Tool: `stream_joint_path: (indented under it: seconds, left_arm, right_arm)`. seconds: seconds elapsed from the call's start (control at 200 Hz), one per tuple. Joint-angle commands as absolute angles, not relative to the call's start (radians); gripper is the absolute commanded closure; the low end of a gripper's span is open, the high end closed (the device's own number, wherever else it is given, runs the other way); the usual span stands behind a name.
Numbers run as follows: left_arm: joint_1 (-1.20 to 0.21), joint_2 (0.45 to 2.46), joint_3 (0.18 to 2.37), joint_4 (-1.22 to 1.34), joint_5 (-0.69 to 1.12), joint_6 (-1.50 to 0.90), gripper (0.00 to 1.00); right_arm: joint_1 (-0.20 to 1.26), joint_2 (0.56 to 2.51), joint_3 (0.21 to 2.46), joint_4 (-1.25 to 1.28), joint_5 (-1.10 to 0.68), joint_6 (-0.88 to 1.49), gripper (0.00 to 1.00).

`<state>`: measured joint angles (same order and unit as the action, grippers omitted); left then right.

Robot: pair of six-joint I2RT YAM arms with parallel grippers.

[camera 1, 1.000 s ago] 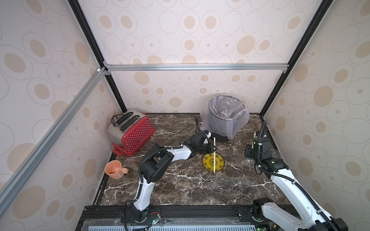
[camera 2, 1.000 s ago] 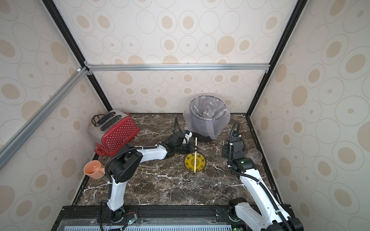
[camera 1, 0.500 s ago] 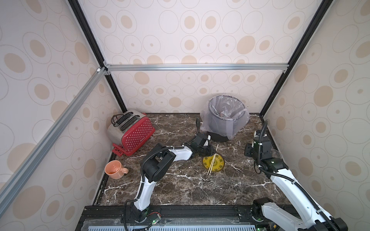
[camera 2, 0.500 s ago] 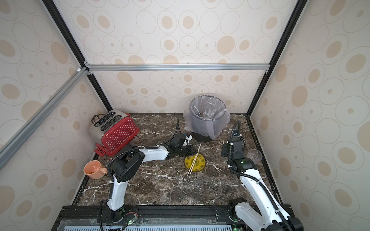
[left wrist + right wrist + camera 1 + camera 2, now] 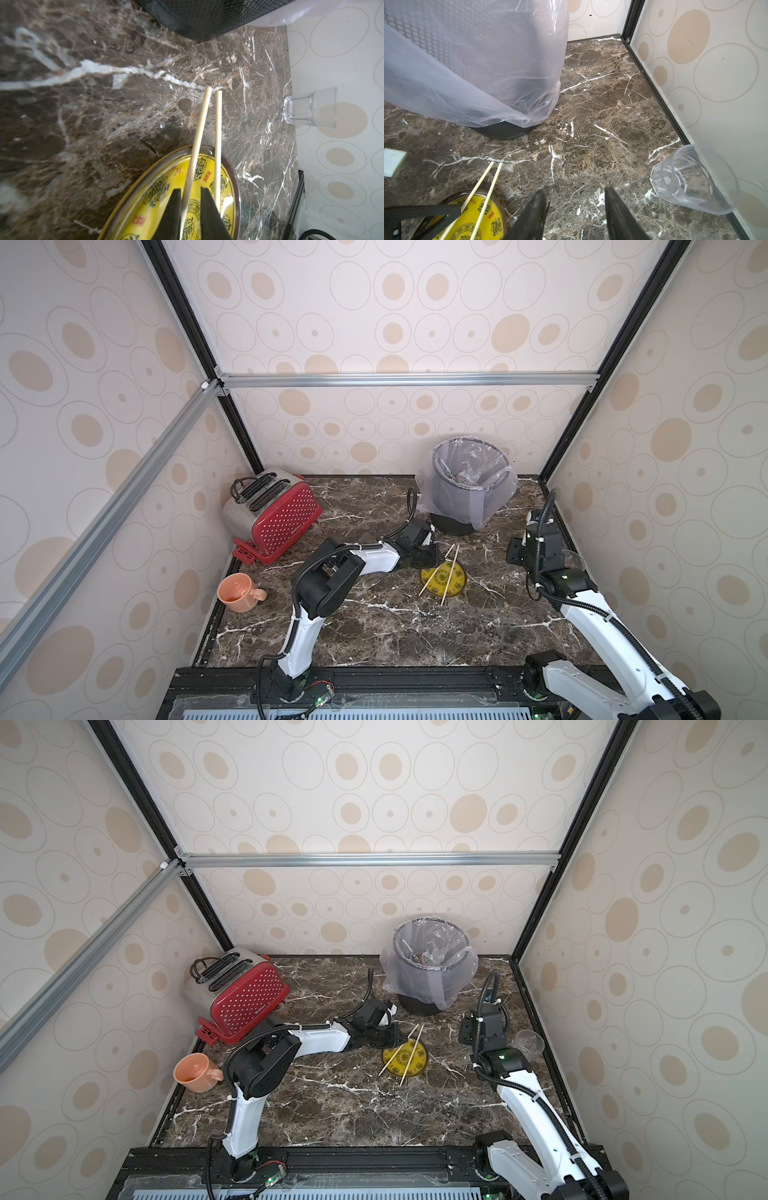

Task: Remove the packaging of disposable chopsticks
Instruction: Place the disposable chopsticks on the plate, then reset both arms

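The disposable chopsticks [image 5: 450,574] [image 5: 412,1056] lie as two bare, pale sticks across a yellow dish [image 5: 457,585] [image 5: 419,1063] near the middle of the dark marble surface [image 5: 395,626]. Their far ends lie close together and stick out past the dish's far edge. Their near ends spread apart and overhang its near-left edge.

The left gripper [image 5: 436,560] [image 5: 395,1038] sits low at the dish's far-left edge. In the left wrist view the gripper [image 5: 189,189] has its jaws a little apart, with one stick [image 5: 197,141] passing between them. There is a visible gap beside the stick, so it is not clamped. The other stick lies just outside one finger.

The right gripper [image 5: 574,190] is to the right of the dish and well apart from it. Its jaws are spread, with only bare surface between them. A clear plastic cup [image 5: 691,180] [image 5: 575,560] stands near it against the right wall.

Past the dish, on the far side, stands a grey bin [image 5: 469,493] [image 5: 428,977] lined with a clear bag. Something crumpled with a reddish patch [image 5: 426,957] lies inside. It may be the packaging, but it is too small to tell.

A red toaster [image 5: 278,514] stands at the far left, and an orange mug [image 5: 239,593] sits nearer along the left wall.
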<state>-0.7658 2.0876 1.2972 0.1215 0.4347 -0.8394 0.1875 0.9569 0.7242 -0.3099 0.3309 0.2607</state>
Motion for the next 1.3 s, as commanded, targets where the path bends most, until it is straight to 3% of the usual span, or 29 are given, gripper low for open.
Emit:
stream_joint_path:
  seconds: [0.0, 0.29, 0.486, 0.771, 0.911, 1.026, 1.087, 1.132, 1.187, 1.222, 1.247, 1.297]
  left_arm:
    - [-0.776, 2.088, 1.339, 0.103, 0.416, -0.815, 0.82]
    - [-0.777, 2.080, 1.342, 0.101, 0.424, -0.797, 0.81]
    - [-0.775, 2.004, 1.341, 0.059, 0.402, -0.729, 0.77]
    - [-0.727, 1.829, 1.244, 0.049, 0.360, -0.632, 0.76]
    - [-0.657, 1.711, 1.162, 0.033, 0.331, -0.589, 0.74]
    - [-0.584, 1.593, 1.114, -0.050, 0.253, -0.506, 0.69]
    - [-0.540, 1.534, 1.096, -0.106, 0.181, -0.439, 0.62]
    - [-0.501, 1.486, 1.079, -0.151, 0.088, -0.396, 0.54]
    - [-0.448, 1.424, 1.045, -0.182, -0.030, -0.349, 0.42]
    - [-0.419, 1.384, 1.018, -0.195, -0.129, -0.317, 0.17]
    - [-0.399, 1.359, 0.994, -0.196, -0.229, -0.297, 0.05]
    - [-0.357, 1.316, 0.942, -0.175, -0.382, -0.251, 0.01]
  right_arm:
    - [0.184, 0.963, 0.695, -0.308, 0.323, 0.280, 0.52]
    - [0.177, 1.018, 0.571, -0.085, 0.437, 0.239, 0.51]
    - [0.157, 1.128, 0.366, 0.439, 0.541, 0.075, 0.37]
    - [0.068, 1.387, 0.296, 0.888, 0.304, 0.055, 0.35]
    - [0.068, 1.567, 0.272, 1.135, 0.288, 0.032, 0.36]
    - [0.066, 1.513, 0.338, 0.916, 0.321, 0.069, 0.34]
    - [0.068, 1.548, 0.359, 0.936, 0.320, 0.045, 0.25]
    - [0.074, 1.544, 0.380, 0.888, 0.321, 0.041, 0.01]
    - [0.074, 1.527, 0.394, 0.828, 0.317, 0.048, 0.00]
    - [0.076, 1.540, 0.388, 0.859, 0.319, 0.041, 0.00]
    - [0.077, 1.544, 0.386, 0.875, 0.321, 0.038, 0.00]
    - [0.077, 1.541, 0.390, 0.864, 0.320, 0.038, 0.00]
